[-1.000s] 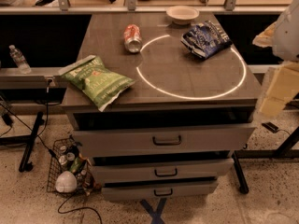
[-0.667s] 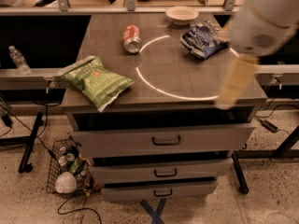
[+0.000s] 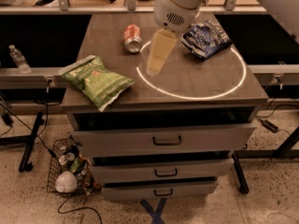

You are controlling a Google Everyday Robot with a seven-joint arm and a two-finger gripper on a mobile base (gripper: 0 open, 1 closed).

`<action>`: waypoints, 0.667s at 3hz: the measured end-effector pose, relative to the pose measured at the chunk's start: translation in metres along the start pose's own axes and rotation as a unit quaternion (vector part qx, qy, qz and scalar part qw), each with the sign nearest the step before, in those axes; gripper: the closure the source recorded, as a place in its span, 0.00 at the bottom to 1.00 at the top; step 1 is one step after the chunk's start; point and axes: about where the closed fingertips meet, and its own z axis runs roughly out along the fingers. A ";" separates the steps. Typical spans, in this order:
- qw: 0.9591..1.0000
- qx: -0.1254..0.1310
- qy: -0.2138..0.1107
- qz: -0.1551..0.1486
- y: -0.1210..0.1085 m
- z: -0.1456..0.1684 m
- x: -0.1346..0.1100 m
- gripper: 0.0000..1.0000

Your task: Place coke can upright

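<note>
The coke can [image 3: 132, 37] is red with white lettering and a silver end. It lies on its side at the back left of the dark cabinet top [image 3: 187, 76], just outside a glowing white ring [image 3: 194, 96]. My gripper [image 3: 153, 68] hangs from the white arm [image 3: 180, 6] and points down over the left edge of the ring. It is a short way right of and in front of the can, apart from it, and holds nothing that I can see.
A green chip bag [image 3: 96, 80] lies at the front left corner. A blue chip bag [image 3: 205, 37] lies at the back right. A clear water bottle [image 3: 19, 59] stands on the left ledge. A wire basket [image 3: 70, 169] sits on the floor. Drawers [image 3: 167, 140] jut out below.
The arm has swung from the right edge leftwards across the cabinet top, and the gripper now hangs over the ring's left side near the can. The can and bags have not moved.
</note>
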 end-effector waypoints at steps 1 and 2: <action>1.000 0.000 0.000 0.000 0.000 0.000 0.000 0.00; 0.999 0.010 -0.016 0.028 -0.014 0.014 -0.005 0.00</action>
